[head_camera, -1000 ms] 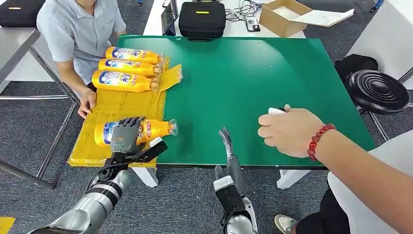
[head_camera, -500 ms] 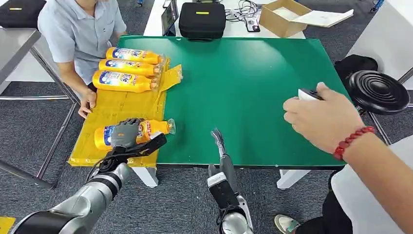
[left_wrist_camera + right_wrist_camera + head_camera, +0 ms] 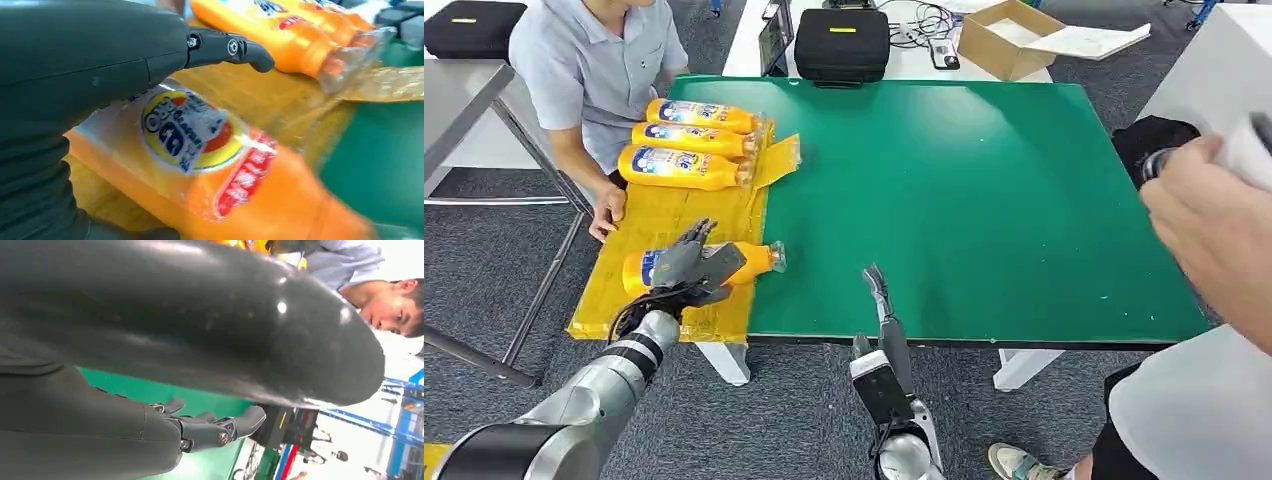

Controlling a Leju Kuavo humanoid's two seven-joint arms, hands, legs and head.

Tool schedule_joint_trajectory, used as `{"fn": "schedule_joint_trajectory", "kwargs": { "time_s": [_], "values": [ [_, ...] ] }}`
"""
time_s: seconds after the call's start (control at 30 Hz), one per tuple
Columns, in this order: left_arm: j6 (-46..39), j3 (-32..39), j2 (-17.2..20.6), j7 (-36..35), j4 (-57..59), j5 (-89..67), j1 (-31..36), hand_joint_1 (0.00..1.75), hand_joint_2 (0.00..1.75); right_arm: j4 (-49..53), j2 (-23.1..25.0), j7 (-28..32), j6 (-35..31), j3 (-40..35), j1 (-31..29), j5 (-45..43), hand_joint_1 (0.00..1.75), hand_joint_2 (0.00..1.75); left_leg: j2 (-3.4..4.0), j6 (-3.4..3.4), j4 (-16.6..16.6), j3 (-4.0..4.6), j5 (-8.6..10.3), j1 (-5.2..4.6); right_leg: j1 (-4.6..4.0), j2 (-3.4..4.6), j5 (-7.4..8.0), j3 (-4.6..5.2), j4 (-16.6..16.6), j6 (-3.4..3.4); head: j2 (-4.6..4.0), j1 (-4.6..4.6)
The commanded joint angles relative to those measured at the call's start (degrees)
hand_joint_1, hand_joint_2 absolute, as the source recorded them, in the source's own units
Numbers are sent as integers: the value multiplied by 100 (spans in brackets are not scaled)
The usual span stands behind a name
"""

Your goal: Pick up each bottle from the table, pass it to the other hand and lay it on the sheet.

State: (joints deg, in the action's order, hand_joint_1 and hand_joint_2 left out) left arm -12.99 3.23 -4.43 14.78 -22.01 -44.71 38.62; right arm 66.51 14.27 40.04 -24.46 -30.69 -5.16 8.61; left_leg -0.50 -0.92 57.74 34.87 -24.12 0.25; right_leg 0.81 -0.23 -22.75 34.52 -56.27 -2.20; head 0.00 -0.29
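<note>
An orange bottle [image 3: 746, 262] lies on its side on the yellow sheet [image 3: 664, 215], cap pointing to the green table. My left hand [image 3: 684, 266] hovers over its label end with the fingers lifted and spread. In the left wrist view a finger of the left hand [image 3: 100, 55] reaches out above the bottle [image 3: 225, 170] without closing round it. Three more orange bottles [image 3: 686, 140] lie side by side at the far end of the sheet. My right hand [image 3: 881, 300] is at the table's front edge, fingers straight, holding nothing; the right wrist view shows the same hand [image 3: 200, 320] bare.
A seated person's hand [image 3: 606, 212] rests on the sheet's left edge. Another person's hand [image 3: 1214, 225] holding something white is at the far right. Beyond the green table [image 3: 964, 180] are a black case [image 3: 841, 42] and a cardboard box [image 3: 1009, 35].
My left hand has let go of the bottle and its fingers have lifted and spread. The person's hand on the right has drawn back from the table's middle to the right edge.
</note>
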Motion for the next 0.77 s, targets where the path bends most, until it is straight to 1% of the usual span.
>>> {"fn": "schedule_joint_trajectory", "kwargs": {
  "time_s": [0.03,0.1,0.13,0.17,0.27,0.3,0.33,0.37,0.4,0.43,0.47,0.5,0.53,0.57,0.6,0.63,0.67,0.7,0.73,0.77],
  "values": [
    [500,-59,-560,1201,-2297,1861,-1079,0,175,156,-385,-4,-321,34,8,47,0,0,3,-1,-4,-13,-1,3,-4,0,1,-18,10,5,0,0],
    [546,-524,-423,1016,-3032,2428,-1363,0,175,178,-410,-4,-364,52,-9,57,0,0,1,-4,0,-6,-6,2,-3,-4,-1,-14,8,2,0,2],
    [557,-663,-360,989,-3225,2658,-1432,0,175,169,-415,-4,-411,72,-15,83,0,0,14,-4,1,0,-5,-1,0,5,4,1,4,2,0,-4],
    [513,-756,-333,1041,-3445,2839,-1534,0,175,212,-424,-4,-437,110,10,74,0,0,31,-2,3,-3,-13,-1,-1,17,1,2,2,3,0,2],
    [439,-1089,-272,1151,-4372,3429,-1973,0,175,709,-553,-4,-631,109,167,32,0,0,28,0,0,8,-7,-1,-1,13,1,11,2,4,0,-2],
    [456,-1270,-262,1160,-4823,3795,-2168,0,175,1223,-648,-4,-594,37,255,-134,0,0,29,2,2,4,-13,1,-3,14,-5,8,1,6,0,0],
    [611,-1443,-249,1240,-5175,4054,-2308,0,175,1741,-664,-4,-198,123,393,-534,0,0,30,1,3,19,-9,-3,0,15,0,26,-1,3,0,-4],
    [596,-1574,-236,1223,-5419,4162,-2416,0,175,2053,-640,-4,-286,207,482,-469,0,0,26,2,4,14,-15,0,-4,11,-7,19,-2,6,0,-2],
    [494,-1856,-274,1268,-5814,4227,-2577,0,175,2591,-713,-4,-591,95,534,-365,0,0,18,3,8,14,-19,2,-7,3,-13,14,-3,8,0,-2],
    [449,-1903,-316,1285,-5866,4205,-2607,0,175,2598,-722,-4,-586,96,545,-377,0,175,17,0,11,35,-16,-4,-2,6,-13,38,-9,2,0,-2],
    [20,-2114,-331,1496,-6138,3980,-2782,0,175,2718,-661,-4,-632,179,633,-449,0,175,16,0,25,34,-30,-2,-4,4,-25,33,-20,3,0,-2],
    [-155,-2194,-320,1568,-6213,3915,-2842,0,175,2695,-674,-4,-709,148,644,-364,0,175,21,-1,13,43,-15,-3,-2,10,-9,46,-10,1,0,-2],
    [-155,-2194,-320,1568,-6213,3915,-2842,0,175,2695,-674,-4,-709,148,644,-364,0,175,16,-1,17,32,-26,-3,-2,4,-21,32,-12,3,0,-4],
    [-155,-2194,-320,1568,-6213,3915,-2842,0,175,2695,-674,-4,-709,148,644,-364,0,175,20,0,5,46,-15,-2,-3,9,-8,46,0,1,0,0],
    [-155,-2194,-320,1568,-6213,3915,-2842,0,175,2695,-674,-4,-709,148,644,-364,0,175,20,1,8,34,-22,-1,-3,7,-14,34,-1,2,0,-2],
    [-315,-2231,-337,1675,-6264,3950,-2950,0,175,2636,-690,-4,-828,52,650,-298,0,175,20,-1,2,45,-13,-3,0,6,-6,48,2,1,0,-2],
    [-315,-2270,-334,1661,-6266,4043,-2974,0,175,2605,-691,-4,-920,21,653,-304,0,175,18,1,5,36,-18,-1,-2,5,-12,36,1,4,0,0],
    [-336,-2337,-336,1656,-6253,4070,-3015,0,175,2566,-676,-4,-929,19,684,-301,0,175,25,1,0,46,-13,0,-2,13,-3,48,6,2,0,0],
    [-454,-2429,-331,1777,-6142,4223,-3022,0,175,2487,-723,-4,-1024,-70,677,-389,0,175,28,2,0,35,-17,-2,-1,16,-7,39,4,5,0,-2],
    [-527,-2503,-309,1682,-6167,4279,-3058,0,175,2429,-702,-4,-989,-14,714,-413,0,175,24,1,-4,38,-13,-1,-1,11,-3,40,9,3,0,0]
  ]
}}
